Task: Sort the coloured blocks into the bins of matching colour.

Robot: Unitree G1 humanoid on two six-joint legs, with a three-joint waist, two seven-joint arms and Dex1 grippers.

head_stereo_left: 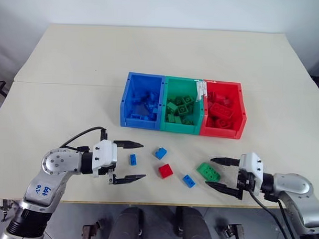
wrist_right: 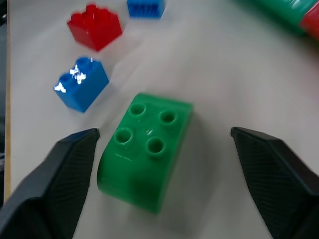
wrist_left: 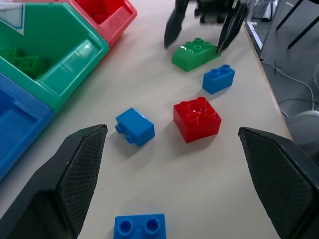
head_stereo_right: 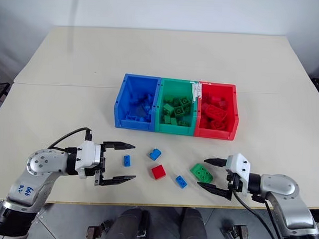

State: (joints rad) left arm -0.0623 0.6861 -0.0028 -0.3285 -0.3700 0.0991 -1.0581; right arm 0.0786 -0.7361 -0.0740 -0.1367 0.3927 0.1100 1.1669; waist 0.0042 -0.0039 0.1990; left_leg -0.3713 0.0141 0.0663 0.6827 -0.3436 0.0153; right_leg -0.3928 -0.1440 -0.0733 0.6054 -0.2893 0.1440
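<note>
Right gripper (head_stereo_left: 222, 175) fingers apart, straddling the flat green studded plastic brick (head_stereo_left: 208, 171) near the table's (head_stereo_left: 72, 69) front edge, not gripping it. Left gripper (head_stereo_left: 128, 161) spread wide, empty, by 1 small blue brick (head_stereo_left: 133, 159). 2 more blue bricks (head_stereo_left: 160, 153) (head_stereo_left: 188, 181) and 1 square red brick (head_stereo_left: 165, 170) lie between. Blue tub (head_stereo_left: 143, 100), green tub (head_stereo_left: 183, 106), red tub (head_stereo_left: 222, 109) stand side by side behind.

Left tool (head_stereo_left: 129, 161) low, fingers wide apart, pointing inward. Right tool (head_stereo_left: 224, 176) low, fingers spread, pointing inward.
</note>
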